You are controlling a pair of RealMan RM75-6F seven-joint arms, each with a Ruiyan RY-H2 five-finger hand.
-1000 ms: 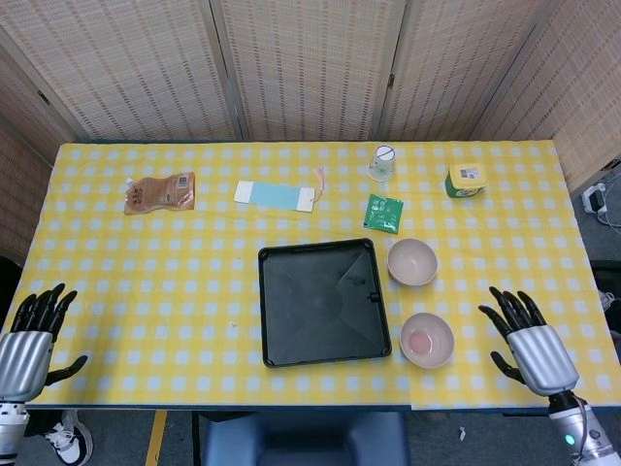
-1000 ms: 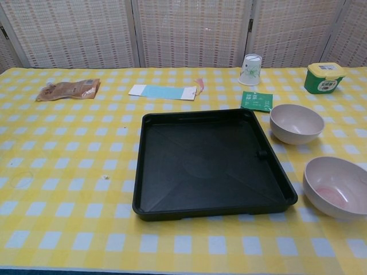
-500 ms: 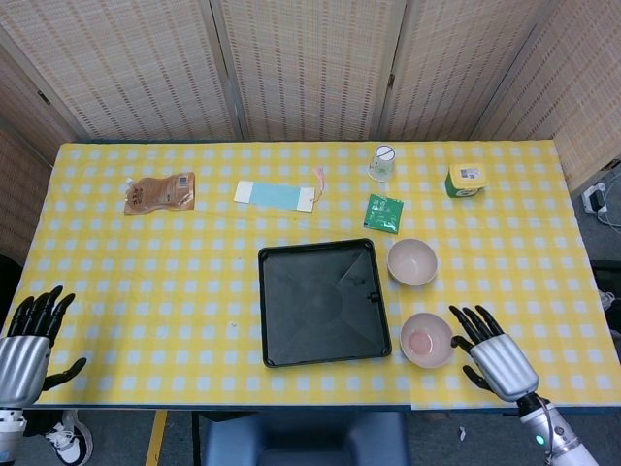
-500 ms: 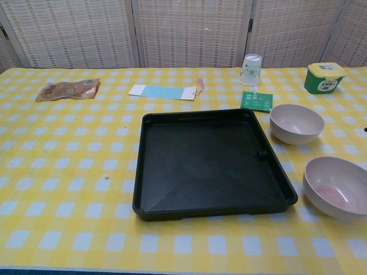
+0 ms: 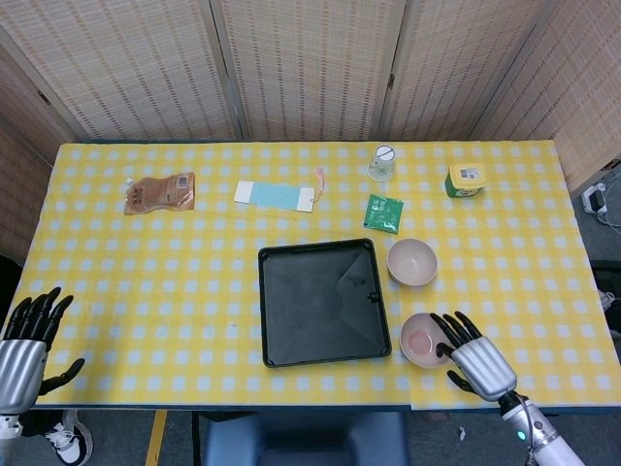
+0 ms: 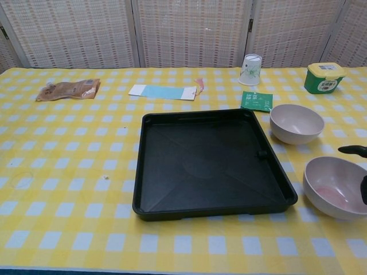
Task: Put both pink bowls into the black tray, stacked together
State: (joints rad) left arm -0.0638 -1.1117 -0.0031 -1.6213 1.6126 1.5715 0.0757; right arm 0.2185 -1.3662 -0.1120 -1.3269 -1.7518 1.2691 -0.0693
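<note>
Right hand point(image 5: 477, 357) has slid in toward the table's middle since a second ago, and its spread fingers point(image 5: 452, 330) now reach over the near rim of the nearer pink bowl point(image 5: 424, 340). It's got nothing in it yet, fingers wide apart, and I can't tell if they actually touch the rim. Just past that hand's fingertips, a bit farther up the table, sits the other pink bowl point(image 5: 412, 261). The black tray point(image 5: 322, 302) is right beside both bowls, on the hand's inner side, with neither bowl in it. Left hand point(image 5: 26, 342) hasn't really budged, hanging off the table's near left corner, open and holding nothing.
</note>
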